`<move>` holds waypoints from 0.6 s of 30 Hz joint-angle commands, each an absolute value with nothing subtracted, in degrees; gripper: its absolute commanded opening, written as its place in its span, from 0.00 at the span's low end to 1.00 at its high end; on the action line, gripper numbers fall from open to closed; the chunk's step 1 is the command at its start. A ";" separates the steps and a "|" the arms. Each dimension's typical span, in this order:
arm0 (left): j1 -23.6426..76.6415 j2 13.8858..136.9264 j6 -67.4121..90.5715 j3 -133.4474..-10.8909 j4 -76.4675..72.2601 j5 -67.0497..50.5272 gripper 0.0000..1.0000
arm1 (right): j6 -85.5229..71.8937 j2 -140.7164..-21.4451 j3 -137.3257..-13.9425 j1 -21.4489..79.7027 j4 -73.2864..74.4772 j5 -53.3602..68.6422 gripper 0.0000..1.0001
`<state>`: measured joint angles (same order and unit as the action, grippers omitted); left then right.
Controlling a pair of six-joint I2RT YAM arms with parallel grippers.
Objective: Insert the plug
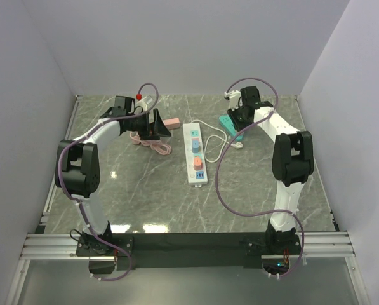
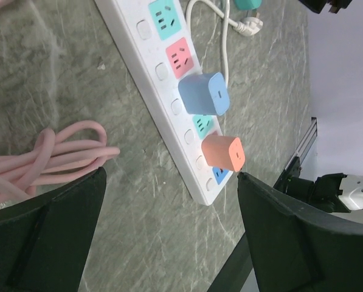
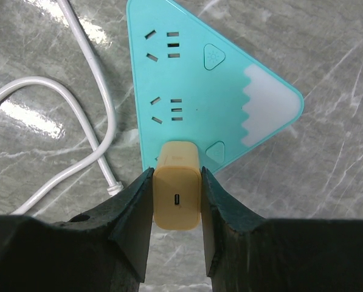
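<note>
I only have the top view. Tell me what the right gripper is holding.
Observer: The right gripper is shut on a yellow plug, USB port facing the wrist camera.
Operator: Report where it sits on the teal strip.
Observer: It is at the near corner of the teal strip. The two socket sets beyond it are free. I cannot tell whether the prongs are in.
Operator: Now check the left gripper.
Observer: The left gripper is open and empty, pointed at the end of the white strip.
</note>
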<state>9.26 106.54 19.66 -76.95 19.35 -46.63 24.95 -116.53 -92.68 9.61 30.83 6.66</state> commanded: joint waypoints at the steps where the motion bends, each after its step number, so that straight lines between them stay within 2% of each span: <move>1: 9.49 105.20 18.46 -80.59 20.13 -46.67 0.95 | 22.24 -121.73 -89.30 9.32 46.05 6.15 0.00; 7: 9.49 105.30 17.67 -82.00 21.79 -46.32 0.96 | 19.43 -120.94 -89.47 9.14 44.48 9.13 0.00; 8: 9.49 105.29 17.58 -82.26 22.06 -45.97 0.96 | 18.99 -120.76 -89.65 9.23 43.86 10.53 0.11; 10: 9.49 105.03 17.58 -82.35 22.32 -45.70 0.97 | 17.85 -119.80 -90.26 9.14 42.55 11.34 0.23; 11: 9.49 104.86 17.67 -82.35 22.24 -45.79 0.96 | 17.58 -119.53 -90.44 9.23 42.19 11.86 0.32; 13: 9.49 104.50 17.84 -82.44 22.24 -45.62 0.96 | 17.05 -118.66 -91.32 9.14 41.40 12.30 0.36; 15: 9.49 103.80 18.10 -82.27 21.97 -45.44 0.97 | 16.27 -117.86 -91.93 9.23 40.78 12.92 0.48; 16: 9.49 103.62 18.11 -82.44 21.97 -45.27 0.97 | 16.00 -117.17 -92.63 9.23 40.26 13.18 0.57; 18: 9.49 103.01 18.37 -82.53 21.97 -45.09 0.97 | 15.82 -116.46 -92.99 9.23 39.29 13.36 0.85</move>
